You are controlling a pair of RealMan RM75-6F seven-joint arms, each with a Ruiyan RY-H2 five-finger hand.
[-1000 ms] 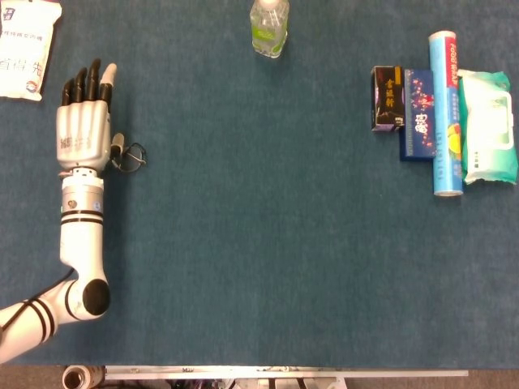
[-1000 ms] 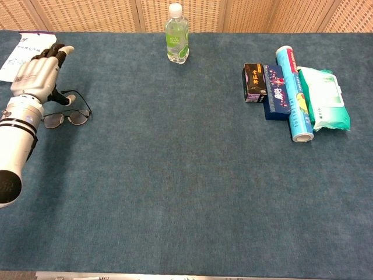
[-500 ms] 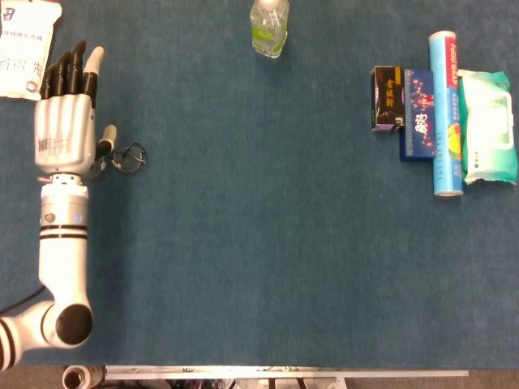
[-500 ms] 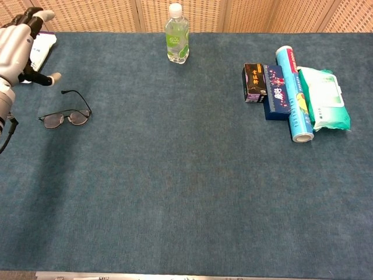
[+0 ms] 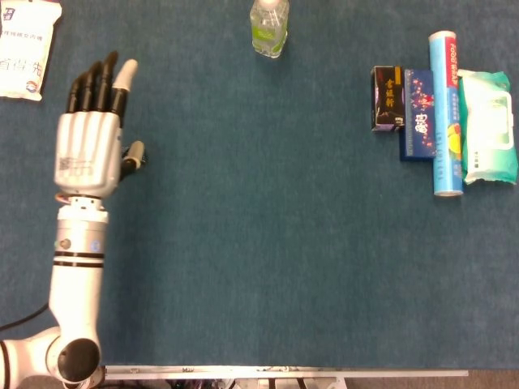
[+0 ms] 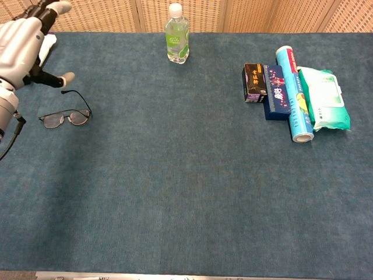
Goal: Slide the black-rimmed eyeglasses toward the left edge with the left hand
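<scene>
The black-rimmed eyeglasses lie flat on the blue cloth near the left edge, one temple arm folded out behind them. My left hand hangs above and behind them, raised off the table, palm down, fingers straight and apart, holding nothing. In the head view the left hand covers the eyeglasses completely. My right hand shows in neither view.
A white printed packet lies at the far left corner. A clear water bottle stands at the back middle. At the right lie a black box, a blue box, a blue tube and a green wipes pack.
My left hand has lifted off the table beside the eyeglasses and then shifted right, now hiding them in the head view. The eyeglasses have stayed where they were.
</scene>
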